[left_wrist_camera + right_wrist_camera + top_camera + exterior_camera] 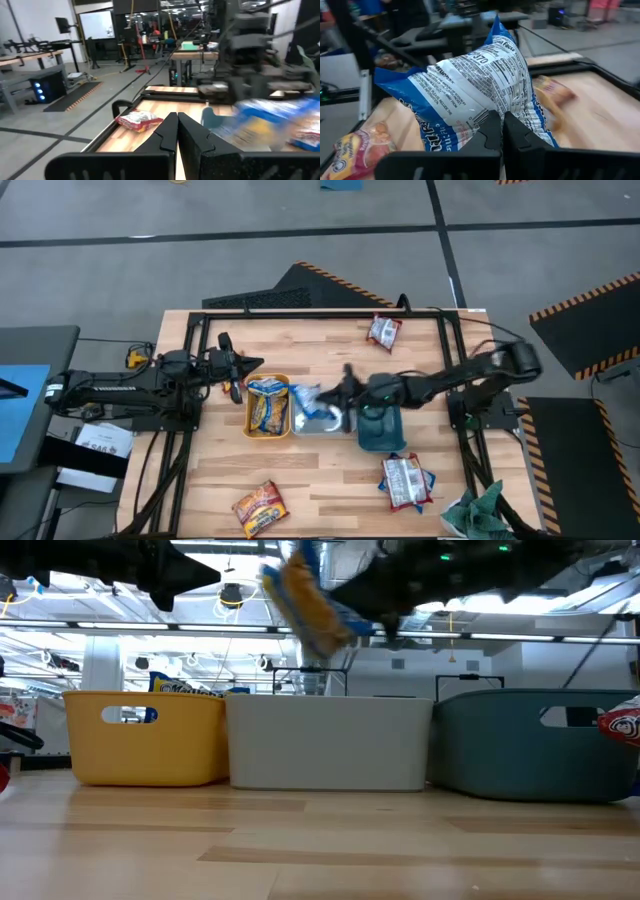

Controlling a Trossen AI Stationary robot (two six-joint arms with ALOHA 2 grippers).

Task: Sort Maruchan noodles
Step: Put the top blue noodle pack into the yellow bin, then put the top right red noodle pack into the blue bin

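The right claw (343,388) reaches in over the middle of the worktop (330,480), its fingers pinched tight on a blue-and-yellow noodle packet (475,95), and that packet hangs in the air above the clear tray (322,420). From table height the same packet shows tilted, high over the white-looking middle tray, well clear of its rim. Three trays sit touching in a row: the orange tray (247,415) on the left arm's side, the clear one in the middle, the teal tray (380,435) on the right arm's side. The orange tray already holds blue-and-yellow packets (268,402), one showing above its rim. Over on the left, the left claw (247,365) hovers just beside the orange tray's far corner, fingers brought together with nothing between them. Loose packets are scattered across the worktop: a white-and-red packet (383,331) near the far edge, another white-and-red packet (404,479) just on the near side of the teal tray, and a red-orange packet (260,506) by the near edge, well apart from the trays. A green cloth (478,512) lies bunched at the near corner on the right arm's side. In the right wrist view the held packet's back label faces the camera, with a red-orange packet showing beyond it.
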